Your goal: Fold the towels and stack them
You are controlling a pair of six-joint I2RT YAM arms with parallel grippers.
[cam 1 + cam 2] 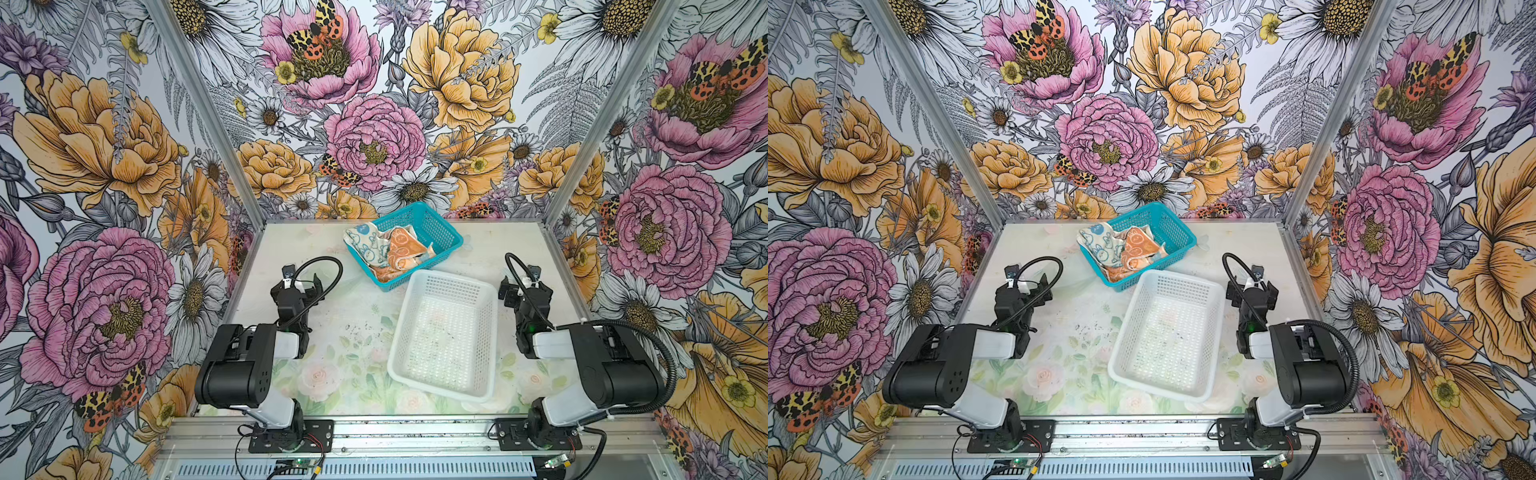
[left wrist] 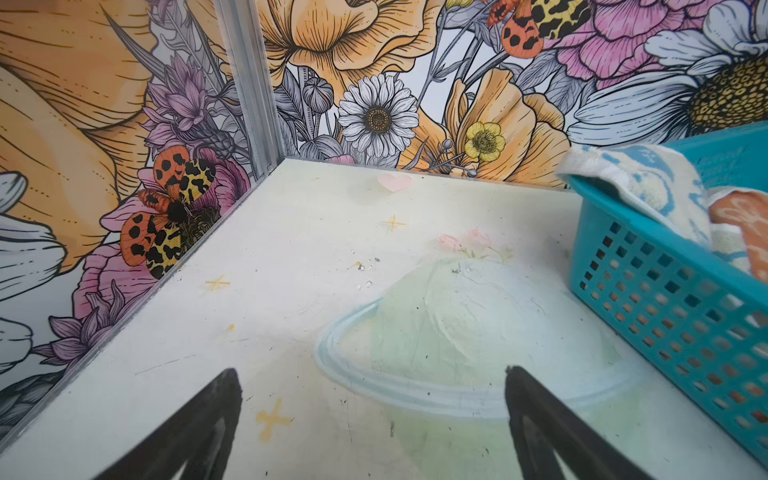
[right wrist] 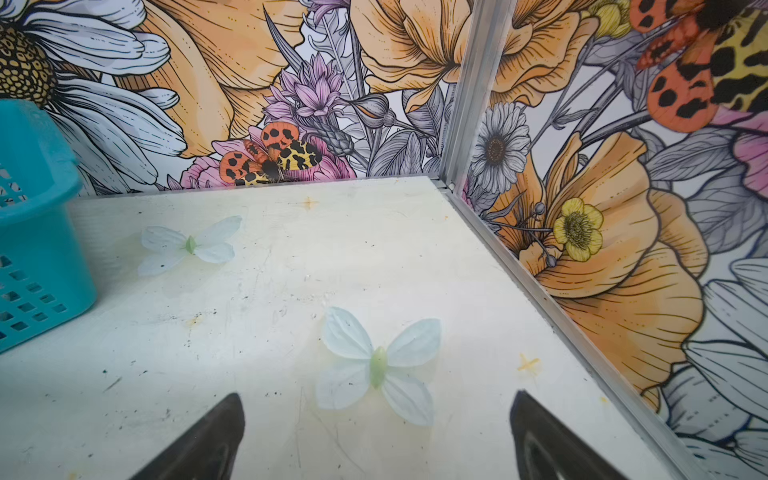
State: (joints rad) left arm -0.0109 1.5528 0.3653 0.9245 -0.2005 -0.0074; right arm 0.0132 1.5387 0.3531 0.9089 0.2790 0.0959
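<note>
Teal plastic holds all the towels (image 1: pixel 388 251) – they lie crumpled in a loose heap inside the teal basket (image 1: pixel 441 226), at the far middle of the surface (image 1: pixel 291 239). A cream-and-blue towel (image 1: pixel 365 244) printed with bunny faces hangs over the basket rim on the side nearest the left end effector (image 2: pixel 372 374). An orange towel (image 1: pixel 406 246) lies just beside it, deeper in the basket, and more orange cloth is bunched at the corner closest to both arms. None is folded or stacked.

The left end effector is released, its two dark fingers spread wide with nothing between them, over bare surface. The teal basket stands ahead of it and off toward the middle, near but apart.

The right end effector (image 3: pixel 376 399) is likewise released, fingers wide apart and holding nothing. A pale butterfly (image 3: pixel 378 365) printed on the surface lies just ahead of its fingertips. The teal basket is ahead of it and toward the middle, well clear of the fingers.

Between the two end effectors, closer to the right one, a white basket (image 1: pixel 451 279) sits at a slant. Its far corner is just beside the teal basket's near corner – whether they touch I cannot tell.
</note>
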